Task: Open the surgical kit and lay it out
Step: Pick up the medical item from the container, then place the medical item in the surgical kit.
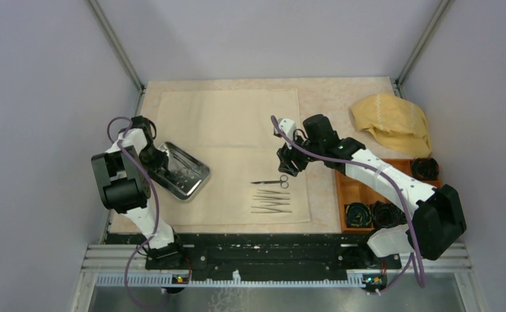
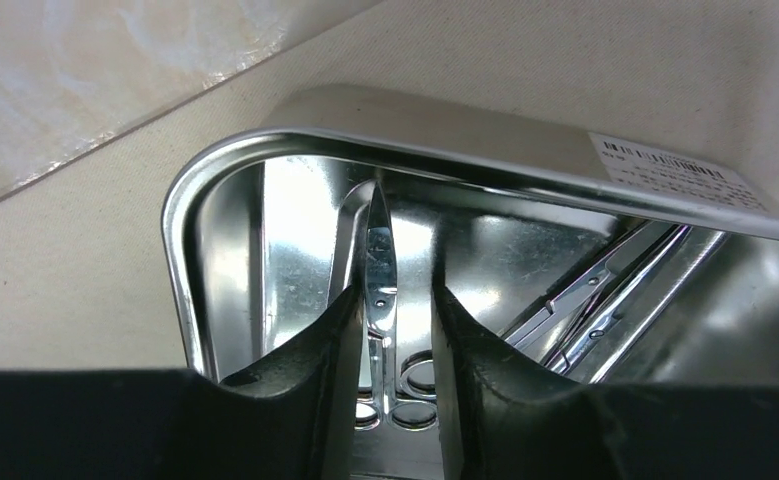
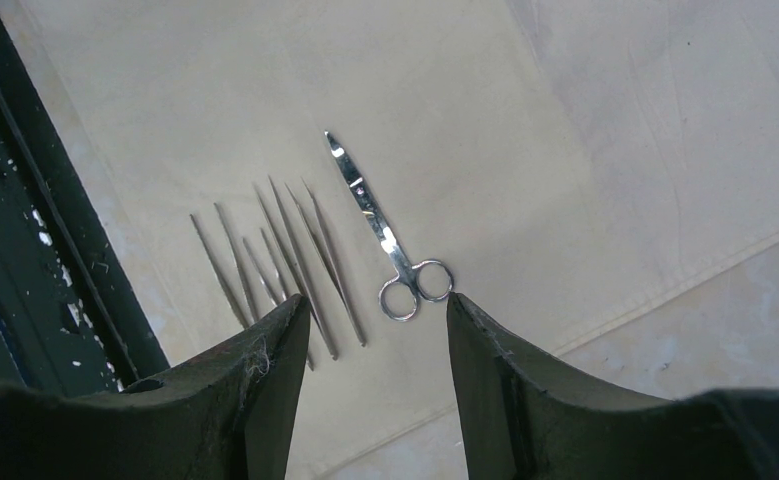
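Showing the cream cloth sheet (image 1: 230, 123) lying spread on the table (image 1: 347, 94), with the steel tray (image 1: 195, 174) resting askew on its left part. Showing the left gripper (image 2: 395, 295) reaching into the tray, jaws partly spread and straddling the blades of the tray scissors (image 2: 380, 250), with a gap showing at one finger, so not pinching them. Showing further slim instruments (image 2: 595, 295) leaning elsewhere in the tray. Showing the right gripper (image 3: 377, 300) hovering above the sheet, jaws spread wide with nothing between them, near the ring handles of the laid-out scissors (image 3: 370, 210), beside the tweezers (image 3: 285, 250) lying in parallel rows. Showing the mustard cloth (image 1: 393, 120) and the orange box (image 1: 360, 188) of black coils (image 1: 424, 168) at the right.
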`<state>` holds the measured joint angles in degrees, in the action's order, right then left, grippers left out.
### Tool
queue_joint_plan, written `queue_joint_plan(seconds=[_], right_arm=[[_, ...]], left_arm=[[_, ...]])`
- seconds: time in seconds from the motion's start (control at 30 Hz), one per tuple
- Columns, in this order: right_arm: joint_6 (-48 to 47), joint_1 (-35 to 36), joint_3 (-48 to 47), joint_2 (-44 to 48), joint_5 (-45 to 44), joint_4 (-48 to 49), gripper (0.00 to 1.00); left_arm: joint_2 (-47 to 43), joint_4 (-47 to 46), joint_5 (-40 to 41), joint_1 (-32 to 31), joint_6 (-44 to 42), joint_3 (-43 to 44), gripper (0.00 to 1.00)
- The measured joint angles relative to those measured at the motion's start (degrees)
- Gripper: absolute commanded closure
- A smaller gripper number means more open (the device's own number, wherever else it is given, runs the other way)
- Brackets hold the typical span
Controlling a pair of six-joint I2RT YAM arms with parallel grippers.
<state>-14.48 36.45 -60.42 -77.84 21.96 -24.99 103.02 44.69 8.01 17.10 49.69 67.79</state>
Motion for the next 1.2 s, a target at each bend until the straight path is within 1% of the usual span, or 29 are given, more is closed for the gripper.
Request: queue_joint_plan(seconds=[0.03, 0.1, 0.2, 0.53, 0.7, 0.87, 1.03, 1.1, 1.2], right_arm=[[0.00, 0.00, 0.00, 0.00, 0.00, 0.00, 0.47], [0.00, 0.00, 0.00, 0.00, 0.00, -0.04, 0.47], [0.00, 0.00, -0.13, 0.00, -0.04, -0.37, 0.47], [0.09, 0.00, -1.53, 0.09, -0.24, -1.18, 0.47], [1.16, 0.00, -1.53, 0.35, -0.39, -0.98, 0.47], [3.72, 0.00, -1.51, 1.03, -0.46, 0.61, 0.47], [7.74, 0.00, -1.49, 1.05, -0.24, 3.19, 0.44], [9.99, 0.00, -1.51, 1.05, -0.07, 3.87, 0.43], [13.70, 0.00, -1.92, 0.24, 0.48, 4.37, 0.42]], left_arm=[[0.00, -0.09, -0.02, 0.00, 0.04, 0.00, 0.68], [0.00, -0.13, 0.00, 0.00, 0.15, 0.00, 0.77], [0.00, -0.09, 0.09, 0.00, 0.15, 0.00, 0.84], [-1.90, -1.42, -0.13, 0.00, -0.35, -1.88, 1.00], [-6.51, -0.33, -1.38, 0.00, -1.20, -2.84, 1.00], [-15.98, 0.44, -3.19, 0.00, -2.67, -3.34, 1.00], [-26.29, 0.61, -7.10, -0.04, -4.50, -3.58, 1.00], [-29.16, 0.57, -9.62, -0.35, -5.16, -3.63, 1.00], [-31.12, 0.57, -12.33, -0.74, -5.84, -3.67, 1.00]])
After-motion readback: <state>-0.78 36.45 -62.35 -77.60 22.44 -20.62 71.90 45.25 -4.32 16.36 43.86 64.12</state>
